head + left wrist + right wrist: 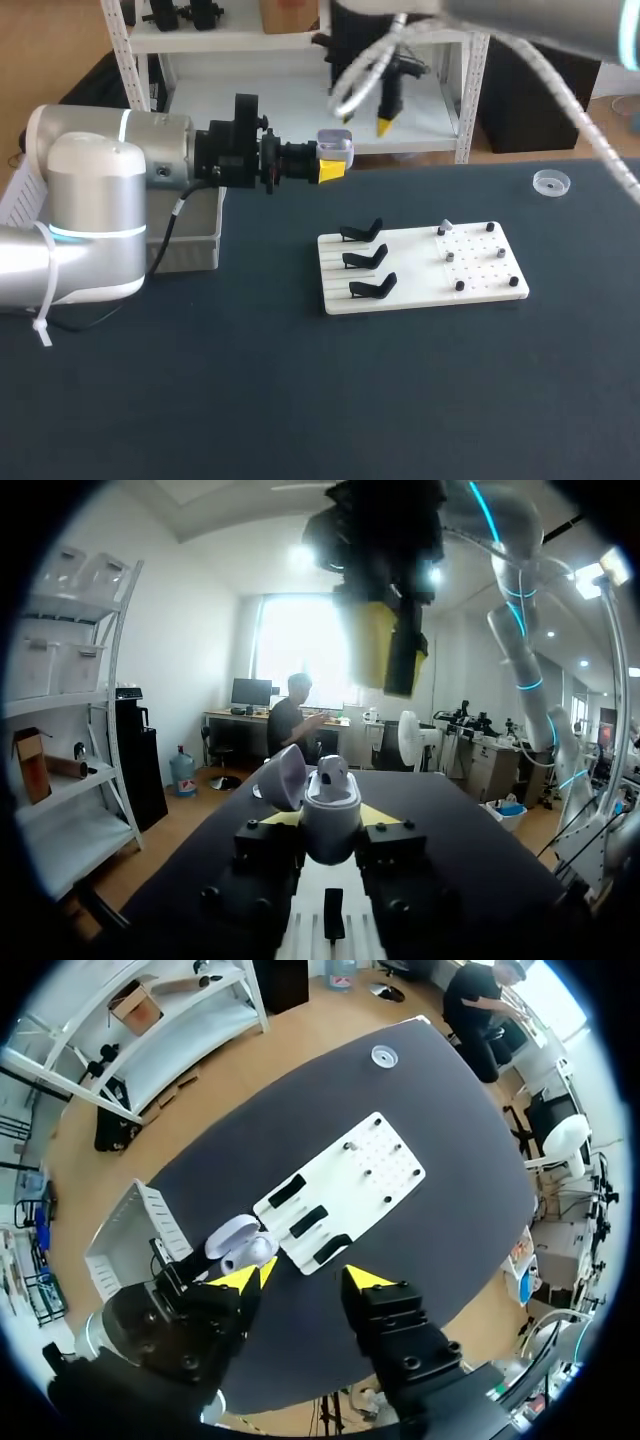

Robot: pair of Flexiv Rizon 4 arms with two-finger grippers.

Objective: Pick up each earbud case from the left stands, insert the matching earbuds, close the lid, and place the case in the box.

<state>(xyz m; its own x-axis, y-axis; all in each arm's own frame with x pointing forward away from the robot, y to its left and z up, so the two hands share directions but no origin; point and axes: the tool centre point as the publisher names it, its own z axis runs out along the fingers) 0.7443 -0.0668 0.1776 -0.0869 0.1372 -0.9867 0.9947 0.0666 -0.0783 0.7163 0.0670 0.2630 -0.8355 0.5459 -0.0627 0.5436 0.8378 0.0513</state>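
My left gripper is held up over the table's back, shut on a pale grey earbud case. In the left wrist view the case sits between the fingers with its lid tipped open and a white earbud standing in it. My right gripper hangs just above and beyond the case, open and empty. From the right wrist view, its gripper looks down on the case. The white board carries three bare black stands.
The board's right half is a peg grid with small black pegs and one small pale piece. A grey box sits at the table's left behind my left arm. A small clear dish lies at the back right.
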